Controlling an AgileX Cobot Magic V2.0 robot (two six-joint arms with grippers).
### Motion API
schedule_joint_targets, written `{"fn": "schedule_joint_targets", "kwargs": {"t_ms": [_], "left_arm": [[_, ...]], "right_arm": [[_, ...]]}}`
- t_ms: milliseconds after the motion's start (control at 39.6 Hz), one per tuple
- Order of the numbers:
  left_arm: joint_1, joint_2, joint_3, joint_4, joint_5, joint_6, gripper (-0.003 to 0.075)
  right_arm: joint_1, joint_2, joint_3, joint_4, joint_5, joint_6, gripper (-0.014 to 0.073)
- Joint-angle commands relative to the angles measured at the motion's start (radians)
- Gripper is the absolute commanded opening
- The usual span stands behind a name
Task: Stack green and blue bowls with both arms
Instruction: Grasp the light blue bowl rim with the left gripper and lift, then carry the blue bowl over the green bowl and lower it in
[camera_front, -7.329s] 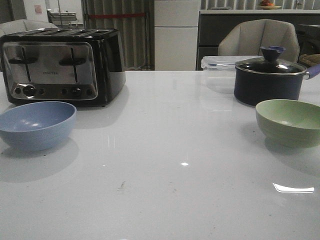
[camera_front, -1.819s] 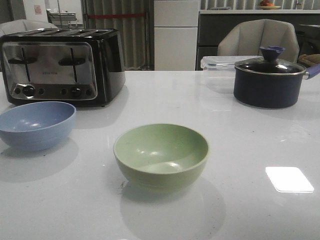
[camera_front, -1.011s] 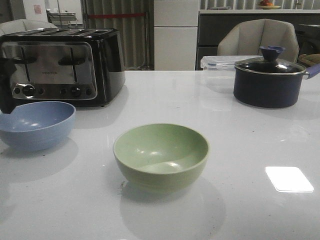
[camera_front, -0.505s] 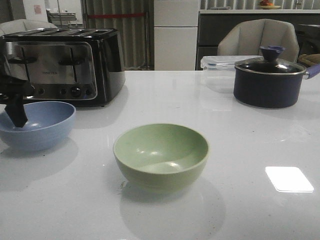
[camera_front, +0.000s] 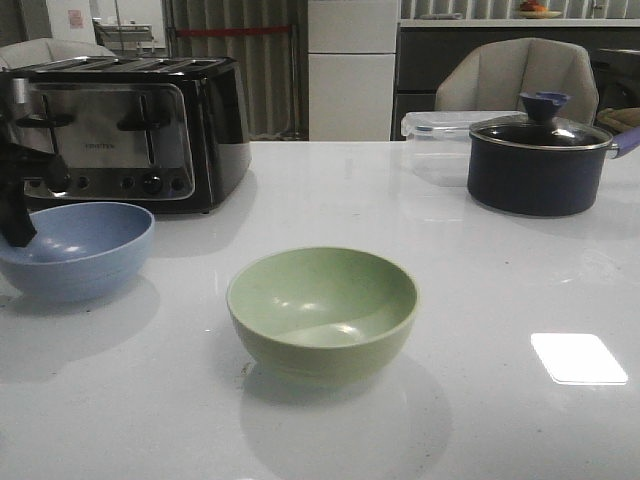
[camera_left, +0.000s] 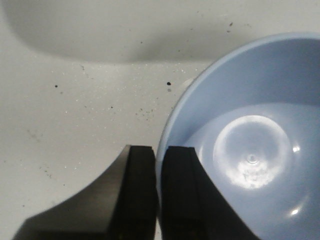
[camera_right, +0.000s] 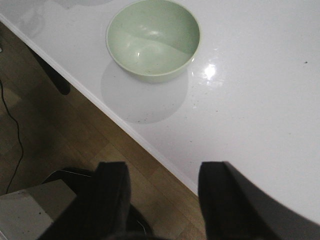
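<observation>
Left gripper (camera_left: 156, 190) pinching blue bowl (camera_left: 240, 145) rim | right gripper (camera_right: 161, 187) spread | bowls: 2, green bowl (camera_front: 322, 311) alone mid-table

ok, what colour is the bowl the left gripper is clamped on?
Dusty light blue. The left gripper pinches the blue bowl by its rim; clearest in the left wrist view.

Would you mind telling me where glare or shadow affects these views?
Front view: a bright rectangular glare patch on the table right of the green bowl. Left wrist view: soft highlights inside the blue bowl, a broad shadow across the table. Right wrist view: the green bowl casts a shadow toward the table edge.
</observation>
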Motion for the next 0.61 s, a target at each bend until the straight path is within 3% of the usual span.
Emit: {"fn": "schedule_joint_targets", "kwargs": {"t_ms": [0,329,581], "left_arm": [[-0.005,-0.043,-0.029,-0.010,-0.014,-0.005,0.0098],[-0.017,-0.159,-0.029,-0.035,0.045,0.024,0.0098],[-0.139,-0.328,-0.029,-0.037,0.104,0.048,0.0098]], "right_arm": [[-0.001,-0.001,-0.026,0.015,-0.058,-0.010,0.0436],[-0.001,-0.001,-0.026,0.015,-0.058,-0.010,0.0436],[-0.001,-0.001,-0.026,0.015,-0.058,-0.010,0.0436]]}}
